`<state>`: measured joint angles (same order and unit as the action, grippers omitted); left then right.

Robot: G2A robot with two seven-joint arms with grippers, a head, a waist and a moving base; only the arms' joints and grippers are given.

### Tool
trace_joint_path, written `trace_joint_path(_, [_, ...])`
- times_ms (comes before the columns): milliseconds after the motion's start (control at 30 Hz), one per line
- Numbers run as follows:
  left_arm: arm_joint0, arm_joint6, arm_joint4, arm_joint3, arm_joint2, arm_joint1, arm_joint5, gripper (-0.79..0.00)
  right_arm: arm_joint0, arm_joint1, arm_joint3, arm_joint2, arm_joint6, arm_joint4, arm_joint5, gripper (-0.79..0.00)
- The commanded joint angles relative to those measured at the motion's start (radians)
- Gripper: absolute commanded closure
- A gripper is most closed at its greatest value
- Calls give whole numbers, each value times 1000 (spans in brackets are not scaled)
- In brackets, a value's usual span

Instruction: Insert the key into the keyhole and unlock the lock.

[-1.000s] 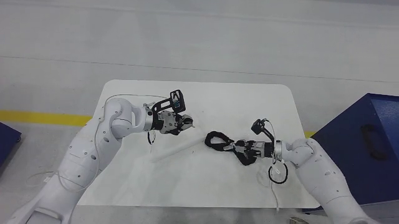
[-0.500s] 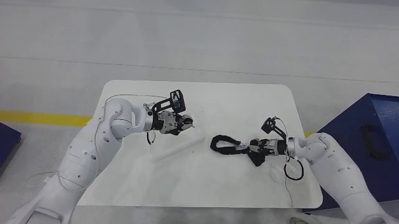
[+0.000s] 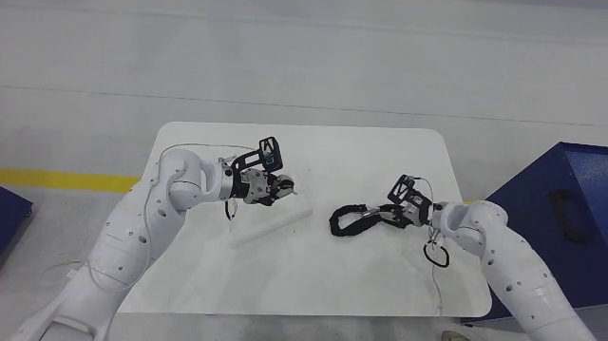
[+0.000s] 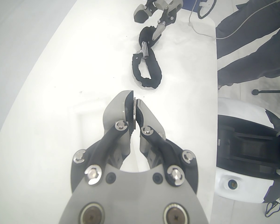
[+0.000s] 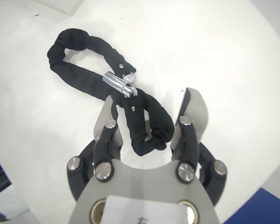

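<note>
Straddling the chain lock [image 5: 84,75], right end effector [image 5: 148,96] gapes wide; left end effector [image 4: 134,97] pinches the key [image 4: 134,111].

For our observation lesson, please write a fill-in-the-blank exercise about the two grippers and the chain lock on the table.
1. The right gripper is ___ and straddles the black sleeve of the chain lock.
2. The left gripper is ___ on a thin metal key.
3. The lock's cylinder is ___ in colour.
Missing words: open; shut; silver.
</note>
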<state>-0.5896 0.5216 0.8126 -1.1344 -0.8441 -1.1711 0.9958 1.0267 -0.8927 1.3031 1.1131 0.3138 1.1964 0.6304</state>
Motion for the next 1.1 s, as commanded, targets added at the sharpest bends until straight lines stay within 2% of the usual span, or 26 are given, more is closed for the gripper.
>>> trace_joint_path(0, [0, 0, 0, 0, 0, 0, 0, 0, 53, 11, 79, 30, -26, 50, -19, -785])
trace_joint_path(167, [0, 0, 0, 0, 0, 0, 0, 0, 93, 20, 116, 55, -34, 77, 16, -785])
trace_joint_path(400, [0, 0, 0, 0, 0, 0, 0, 0, -15, -17, -20, -40, 10, 22, 42, -785])
trace_joint_path(500, [0, 0, 0, 0, 0, 0, 0, 0, -61, -37, -86, -79, -12, 15, 25, -720])
trace_joint_path(600, [0, 0, 0, 0, 0, 0, 0, 0, -100, -53, -145, -112, -33, 8, 37, -600])
trace_joint_path(833, [0, 0, 0, 0, 0, 0, 0, 0, -163, -86, -236, -181, -28, 20, 62, -631])
trace_joint_path(1033, [0, 0, 0, 0, 0, 0, 0, 0, -194, -107, -284, -214, -27, 9, 76, -603])
trace_joint_path(1067, [0, 0, 0, 0, 0, 0, 0, 0, -198, -111, -290, -220, -22, 9, 79, -573])
